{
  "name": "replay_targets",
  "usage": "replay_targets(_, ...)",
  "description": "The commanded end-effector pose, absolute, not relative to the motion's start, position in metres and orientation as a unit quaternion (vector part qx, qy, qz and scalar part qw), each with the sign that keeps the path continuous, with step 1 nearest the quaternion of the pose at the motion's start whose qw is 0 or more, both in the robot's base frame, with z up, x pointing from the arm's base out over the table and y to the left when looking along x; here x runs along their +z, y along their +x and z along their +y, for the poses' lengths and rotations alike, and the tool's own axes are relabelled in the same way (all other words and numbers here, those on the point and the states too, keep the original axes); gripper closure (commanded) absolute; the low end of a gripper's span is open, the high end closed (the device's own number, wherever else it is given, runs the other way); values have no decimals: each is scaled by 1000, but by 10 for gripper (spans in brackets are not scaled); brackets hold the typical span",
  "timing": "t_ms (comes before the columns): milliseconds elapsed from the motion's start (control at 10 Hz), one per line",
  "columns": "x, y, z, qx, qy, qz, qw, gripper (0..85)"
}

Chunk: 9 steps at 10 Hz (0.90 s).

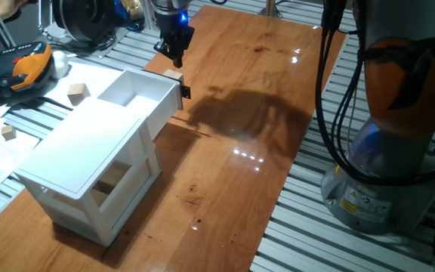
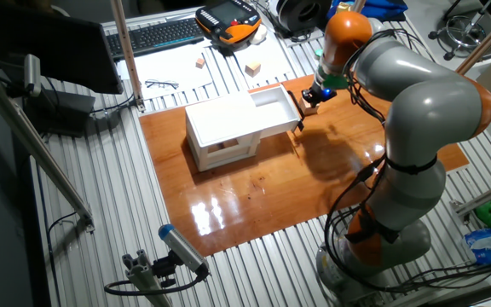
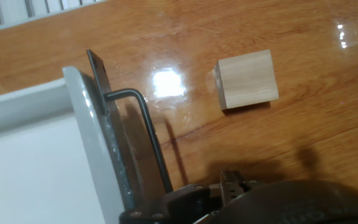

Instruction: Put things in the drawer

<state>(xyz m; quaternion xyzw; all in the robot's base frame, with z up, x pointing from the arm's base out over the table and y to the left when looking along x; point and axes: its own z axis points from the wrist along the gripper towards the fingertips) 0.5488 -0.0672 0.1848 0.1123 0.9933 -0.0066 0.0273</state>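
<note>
1. Fingers of the black two-finger gripper (image 1: 175, 53) hang above the far end of the shiny orange-brown wooden table (image 1: 263, 136) in one fixed view; whether they are open or closed I cannot tell. One small pale wooden cube (image 1: 174, 75) lies on the table just below them, beside the front of the deep white drawer (image 1: 138, 91), which is slid out of the boxy white cabinet (image 1: 89, 174). Two more pale cubes (image 1: 78, 92) (image 1: 7, 132) lie off the board to the left. A yellow label on the arm's grey base (image 1: 376, 200) is too small to read.
2. From the other fixed view, the gripper (image 2: 316, 95) hangs at the right of the drawer (image 2: 273, 109). Two cubes (image 2: 252, 68) (image 2: 200, 62) lie far behind the cabinet (image 2: 224, 128).
3. Seen from the hand view, one cube (image 3: 247, 79) rests flat on the table (image 3: 303, 130), apart from the drawer's black handle tab (image 3: 142, 124). Dark fingertips show at the bottom.
</note>
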Motion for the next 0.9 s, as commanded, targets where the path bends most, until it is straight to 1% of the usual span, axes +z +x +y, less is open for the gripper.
replay_targets(0, 184, 549, -66, -3, 111, 994, 26, 850)
replay_targets(200, 183, 548, -71, -5, 109, 994, 22, 850)
replay_targets(300, 182, 552, -75, 4, 111, 994, 21, 850)
replay_targets(400, 183, 558, -81, -6, 106, 994, 18, 850)
replay_targets(800, 173, 575, -95, -7, 94, 996, 9, 850)
